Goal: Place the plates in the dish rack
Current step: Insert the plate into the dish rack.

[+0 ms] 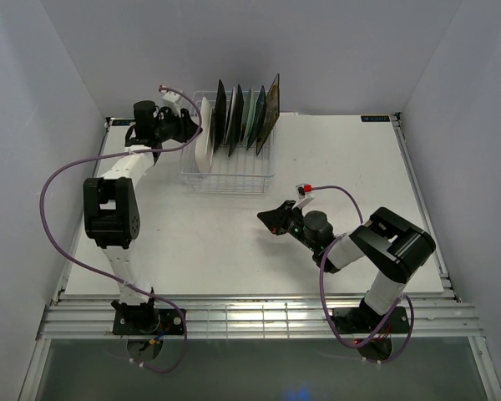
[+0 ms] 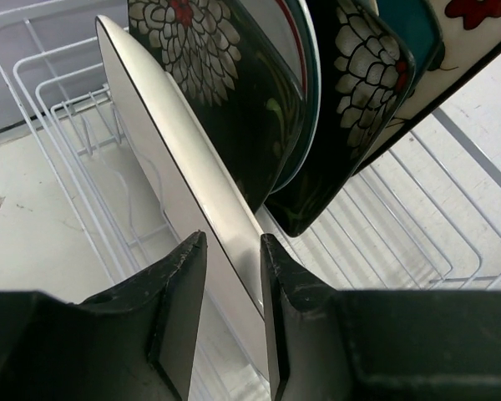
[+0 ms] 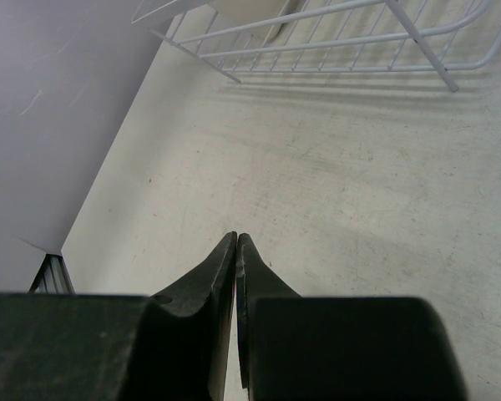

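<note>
The white wire dish rack [image 1: 230, 177] stands at the back of the table with several plates upright in it. The white rectangular plate [image 1: 204, 138] is the leftmost, then a dark floral plate [image 1: 220, 107], greenish ones and another dark plate [image 1: 273, 102] at the right. My left gripper [image 1: 189, 125] is part open around the white plate's edge [image 2: 171, 142], which runs between my fingers [image 2: 233, 251]. Dark floral plates [image 2: 225, 92] stand right behind it. My right gripper [image 1: 271, 219] is shut and empty over bare table [image 3: 236, 238].
The rack's front edge [image 1: 234, 182] holds no plates, and its wires show in the right wrist view [image 3: 334, 38]. A grey wall [image 3: 58, 109] lies to the left of the right gripper. Purple cables loop beside both arms.
</note>
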Robot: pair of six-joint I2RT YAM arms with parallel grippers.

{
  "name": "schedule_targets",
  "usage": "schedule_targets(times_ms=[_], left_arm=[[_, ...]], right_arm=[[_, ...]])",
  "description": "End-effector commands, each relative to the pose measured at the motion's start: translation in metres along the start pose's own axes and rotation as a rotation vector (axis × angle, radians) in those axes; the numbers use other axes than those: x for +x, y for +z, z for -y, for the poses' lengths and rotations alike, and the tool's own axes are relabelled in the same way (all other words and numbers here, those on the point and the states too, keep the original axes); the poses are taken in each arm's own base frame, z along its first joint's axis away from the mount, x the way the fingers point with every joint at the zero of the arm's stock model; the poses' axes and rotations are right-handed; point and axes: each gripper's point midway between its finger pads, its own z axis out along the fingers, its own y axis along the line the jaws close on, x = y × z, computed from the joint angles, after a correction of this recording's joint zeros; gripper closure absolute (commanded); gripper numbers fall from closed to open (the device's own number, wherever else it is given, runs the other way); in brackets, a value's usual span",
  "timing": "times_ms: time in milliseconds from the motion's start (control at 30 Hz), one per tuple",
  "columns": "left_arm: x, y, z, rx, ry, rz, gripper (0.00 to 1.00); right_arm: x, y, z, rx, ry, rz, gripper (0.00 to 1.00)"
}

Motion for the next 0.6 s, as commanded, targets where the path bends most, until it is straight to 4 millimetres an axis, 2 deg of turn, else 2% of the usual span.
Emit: schedule_targets(times_ms=[0, 133, 167, 233, 367, 567], left_arm=[[0.012, -0.002, 0.001, -0.005, 0.003, -0.099, 0.57], [0.013, -0.002, 0.002, 0.001, 0.006, -0.113, 0.48], [0.014, -0.001, 0.003, -0.001, 0.012, -0.119, 0.43], [0.015, 0.001, 0.001, -0.018, 0.017, -0.131, 0.4], [0.017, 0.005, 0.0, -0.023, 0.006, -0.143, 0.39], [0.025, 0.015, 0.016, 0.025, 0.001, -0.18, 0.4]], right_arm=[[-0.082, -0.014, -0.077, -0.314, -0.014, 0.328, 0.92], [-0.081, -0.013, -0.076, -0.316, -0.009, 0.326, 0.92], [-0.08, -0.014, -0.076, -0.315, -0.008, 0.325, 0.92], [-0.081, -0.016, -0.076, -0.317, -0.01, 0.327, 0.92], [-0.081, -0.019, -0.076, -0.316, -0.01, 0.33, 0.92], [-0.082, -0.02, -0.074, -0.313, -0.008, 0.331, 0.92]])
